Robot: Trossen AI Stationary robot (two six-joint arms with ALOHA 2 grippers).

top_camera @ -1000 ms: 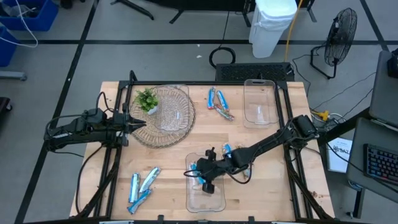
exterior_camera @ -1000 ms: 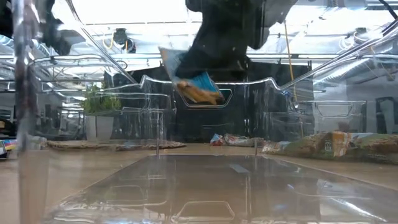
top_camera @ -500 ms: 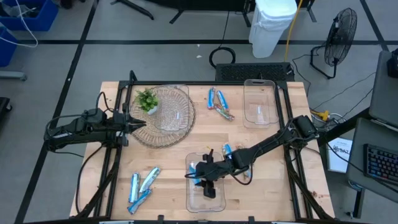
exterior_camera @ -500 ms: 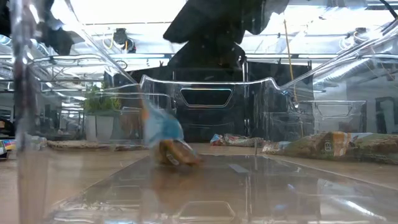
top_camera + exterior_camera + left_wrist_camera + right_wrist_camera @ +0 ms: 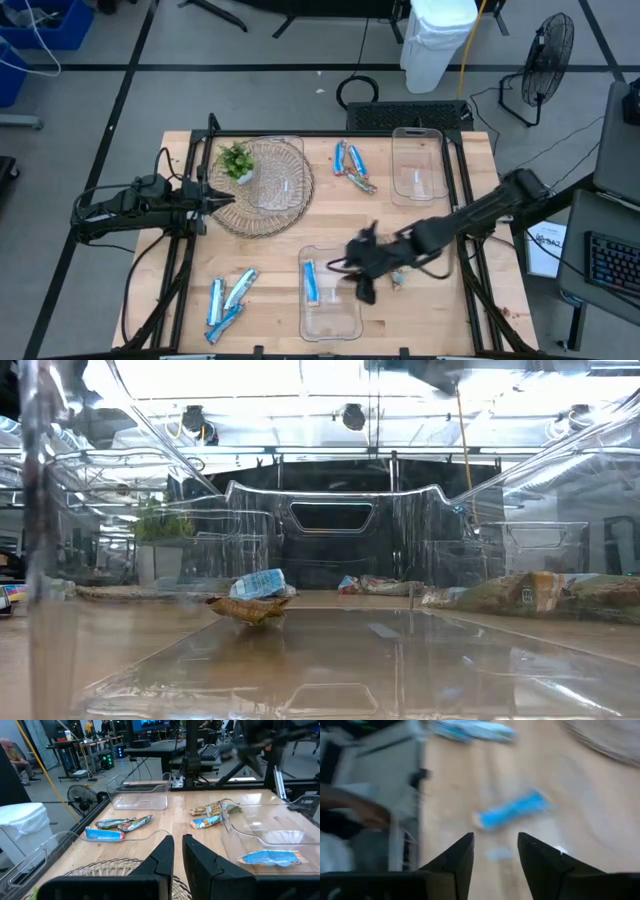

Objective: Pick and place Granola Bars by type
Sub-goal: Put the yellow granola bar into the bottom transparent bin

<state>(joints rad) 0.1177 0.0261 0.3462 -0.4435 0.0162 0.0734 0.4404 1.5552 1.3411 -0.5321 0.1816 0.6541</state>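
A blue granola bar [image 5: 311,283] lies flat on the floor of the near clear container [image 5: 345,320]; the low view shows this bar [image 5: 258,588] too. My right gripper [image 5: 358,287] hangs open above the container's right side, and nothing is between its fingers [image 5: 495,837]. More bars lie loose on the table: a group at the near left [image 5: 226,300], a group at the far centre [image 5: 353,168], and a few by the right arm [image 5: 400,281]. My left gripper [image 5: 228,197] waits shut at the wicker tray's left edge.
The wicker tray [image 5: 275,215] at the far left holds a small green plant [image 5: 236,160]. A second clear container [image 5: 417,165] stands at the far right. Bare wood lies between the containers and along the near right.
My right gripper has opened and let go of the blue bar, which dropped from above the near container onto its floor and now lies flat. The gripper has then risen and drawn back toward the table's right edge.
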